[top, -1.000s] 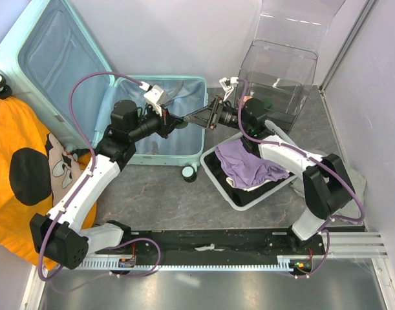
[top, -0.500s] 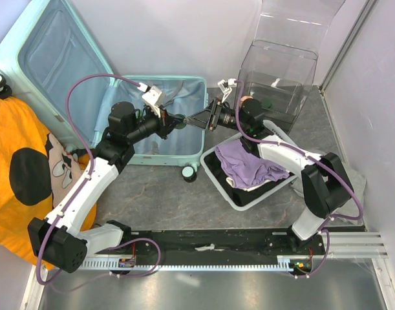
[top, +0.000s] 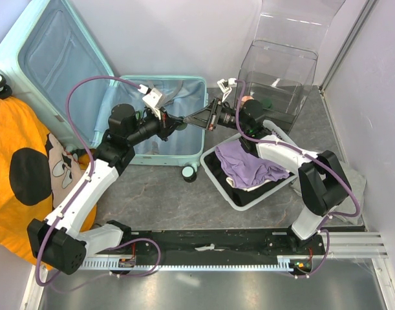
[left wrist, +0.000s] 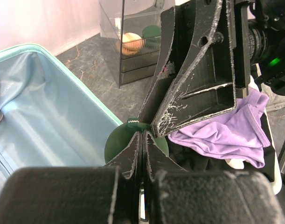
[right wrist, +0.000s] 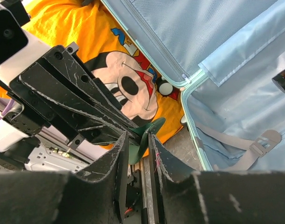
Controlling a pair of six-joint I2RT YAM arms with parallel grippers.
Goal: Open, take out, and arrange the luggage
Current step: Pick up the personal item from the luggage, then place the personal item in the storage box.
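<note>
I had the left tool (left wrist: 141,143) pinched shut on a green disc (left wrist: 114,147). The right tool (right wrist: 138,138) stood narrowly parted around that disc, and I couldn't tell its grip. The luggage (top: 55,64) lay open at ten o'clock on the table (top: 158,194).

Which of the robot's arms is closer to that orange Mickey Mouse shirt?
Left. The left arm runs right alongside the orange shirt, its base overlapping the shirt's edge in the top view. The right arm stands on the far side, beyond the white basket.
</note>
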